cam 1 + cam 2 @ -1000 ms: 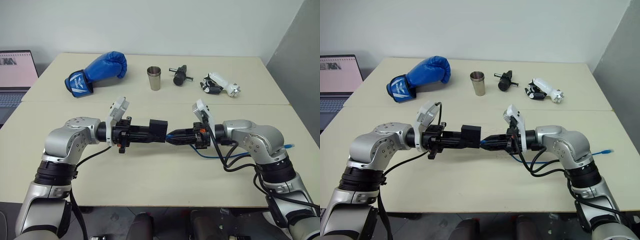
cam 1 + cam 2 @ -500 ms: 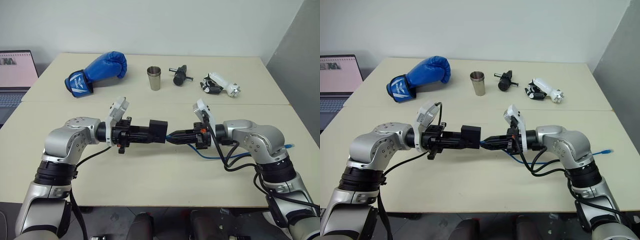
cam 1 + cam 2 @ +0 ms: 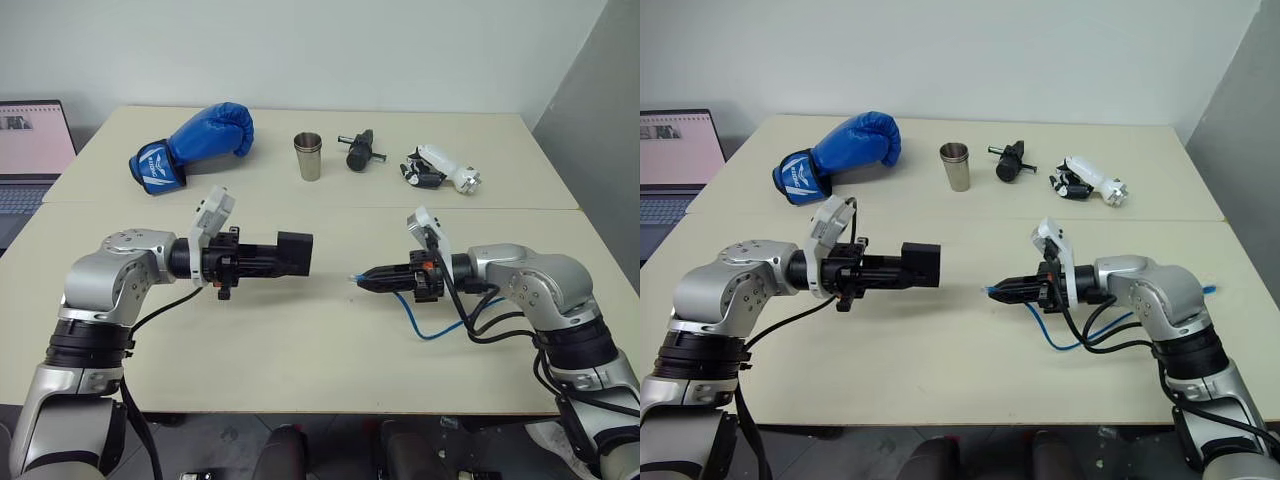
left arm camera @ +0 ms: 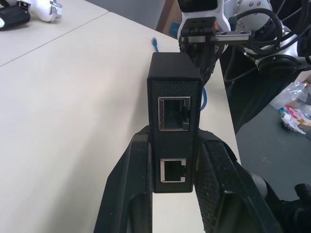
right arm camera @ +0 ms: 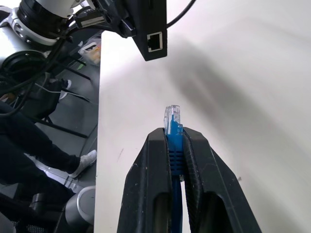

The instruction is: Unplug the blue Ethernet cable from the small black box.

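Cable end free of the box, each gripper clamped on its own piece.

We see the left gripper (image 3: 283,256) closed on the small black box (image 4: 174,120), a matte, finely textured block with two square ports facing back toward the left wrist camera. Well apart from it, the right gripper (image 5: 175,145) pinches the blue Ethernet cable (image 5: 174,150) just behind its clear plastic plug, the thin cord trailing back in a loop over the smooth beige table (image 3: 320,340).
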Tool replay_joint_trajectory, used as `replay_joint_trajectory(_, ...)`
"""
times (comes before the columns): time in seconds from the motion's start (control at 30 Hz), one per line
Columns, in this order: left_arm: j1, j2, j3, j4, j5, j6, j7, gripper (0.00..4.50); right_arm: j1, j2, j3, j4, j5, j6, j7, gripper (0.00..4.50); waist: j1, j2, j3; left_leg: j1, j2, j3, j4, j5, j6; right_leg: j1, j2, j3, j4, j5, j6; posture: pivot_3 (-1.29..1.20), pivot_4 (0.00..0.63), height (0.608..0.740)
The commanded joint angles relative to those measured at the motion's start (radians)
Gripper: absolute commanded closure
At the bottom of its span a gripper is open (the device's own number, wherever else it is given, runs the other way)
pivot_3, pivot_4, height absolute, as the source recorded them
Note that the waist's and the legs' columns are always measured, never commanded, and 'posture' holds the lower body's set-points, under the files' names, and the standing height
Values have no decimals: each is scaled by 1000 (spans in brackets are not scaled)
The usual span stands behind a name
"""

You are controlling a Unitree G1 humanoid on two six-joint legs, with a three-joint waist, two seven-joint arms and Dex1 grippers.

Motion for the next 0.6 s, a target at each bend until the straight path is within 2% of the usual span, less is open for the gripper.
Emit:
replay_joint_trajectory(0.03, 22, -5, 36, -27, 9, -25, 50, 3705, -34, 42, -66, 170, -158, -208, -170, 4443, 0, 0, 0, 0, 0, 0, 0, 0, 0, 0, 0, 0, 0, 0, 0, 0, 150, 740)
replay_joint_trajectory(0.17, 32, -49, 31, -17, 61, -100, 127, 3705, -123, 81, -72, 471, -380, -500, -389, 4443, 0, 0, 1, 0, 0, 1, 0, 0, 0, -1, 0, 0, 1, 0, 0, 0, 150, 740)
replay_joint_trajectory(0.33, 40, -101, 19, -18, 102, -157, 190, 3705, -204, 115, -78, 704, -484, -668, -467, 4443, 0, 0, 1, -2, 0, 2, -1, 0, 0, -3, -1, 1, 1, 0, 0, 0, 150, 740)
replay_joint_trajectory(0.4, 50, -121, 14, -28, 113, -170, 213, 3705, -220, 129, -82, 750, -495, -687, -467, 3739, 0, 0, 1, -2, 0, 3, -1, 0, 0, -4, -1, 2, 0, 0, 0, 0, 150, 740)
replay_joint_trajectory(0.47, 62, -138, 14, -36, 123, -185, 237, 3705, -221, 138, -87, 764, -503, -695, -470, 3239, -1, 0, 1, -3, 0, 4, -1, 0, 0, -4, -1, 3, 0, 0, 0, 0, 150, 740)
replay_joint_trajectory(0.6, 78, -156, 20, -45, 131, -204, 263, 3705, -201, 144, -102, 727, -503, -689, -466, 2463, -1, 0, 1, -4, 0, 4, -1, 0, 0, -5, -1, 3, 0, 0, 0, 0, 150, 740)
